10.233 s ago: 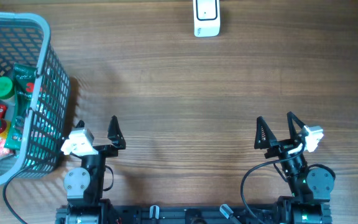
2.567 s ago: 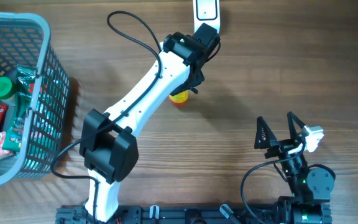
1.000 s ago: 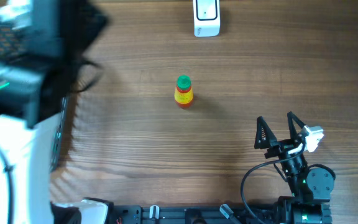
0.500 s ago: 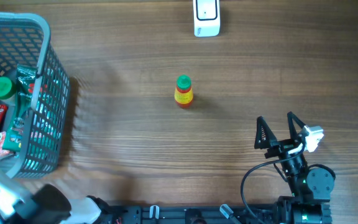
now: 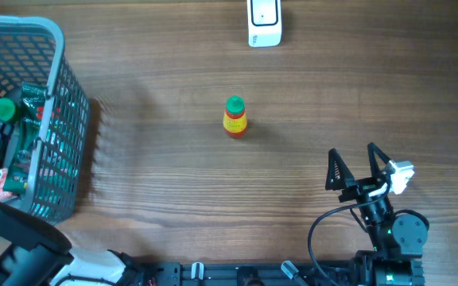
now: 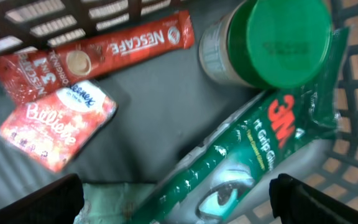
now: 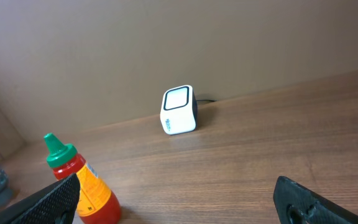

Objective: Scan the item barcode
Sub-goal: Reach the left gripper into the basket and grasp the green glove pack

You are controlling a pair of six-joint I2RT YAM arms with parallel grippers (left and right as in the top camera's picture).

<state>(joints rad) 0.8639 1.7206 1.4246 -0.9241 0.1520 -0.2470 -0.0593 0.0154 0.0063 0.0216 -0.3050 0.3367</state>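
Wood-grain table [image 5: 372, 79], brown wall [image 7: 73, 50] behind, bottle [image 5: 234, 117] upright mid-table, left gripper [image 6: 179, 202], right gripper [image 5: 352, 159] both agape.

A blue-grey plastic mesh basket [image 5: 68, 127] stands on a brown wood-grain table [image 5: 293, 175]; the tabletop stretches away to the basket's right; a plain brown wall [image 7: 135, 37] rises at the table's far edge, well apart from the basket.

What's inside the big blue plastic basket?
The blue plastic basket holds a red Nescafe sachet, a red Billiere packet, a green-lidded jar and a green 3M packet. Anything beneath them is covered.
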